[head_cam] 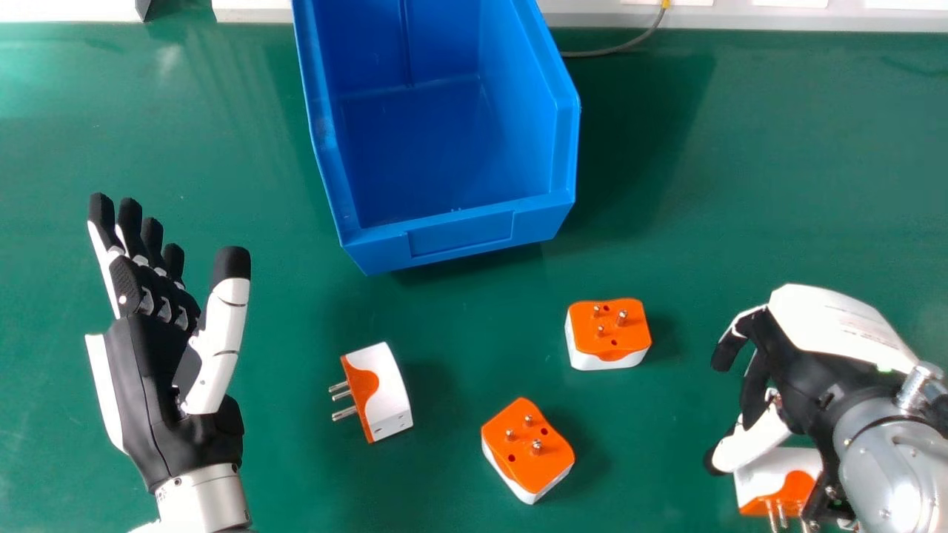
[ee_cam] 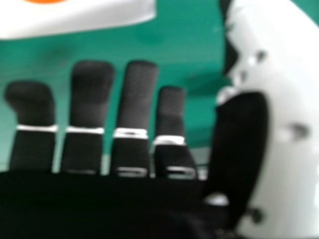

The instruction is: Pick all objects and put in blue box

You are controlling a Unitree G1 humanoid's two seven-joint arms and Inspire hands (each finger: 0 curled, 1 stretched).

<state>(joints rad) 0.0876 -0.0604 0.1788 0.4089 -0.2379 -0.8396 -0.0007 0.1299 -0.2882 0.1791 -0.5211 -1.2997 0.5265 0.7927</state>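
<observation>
The right hand [head_cam: 803, 377], mostly closed and gripping nothing, is seen at lower right beside one plug [head_cam: 772, 468]. Toward lower centre, a second plug [head_cam: 609, 332], a third plug [head_cam: 527, 450] and a fourth plug [head_cam: 381, 385] are spread on the surface [head_cam: 666, 222]. The left hand [head_cam: 152, 385] is held open at left. At top centre, the blue box [head_cam: 459, 235] is placed; none is seen boxed, so all four are apparently left.

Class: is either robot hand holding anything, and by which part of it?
Nothing is held: the left robot hand is empty, and the right robot hand is mostly closed by a plug adapter, not gripping it.
</observation>
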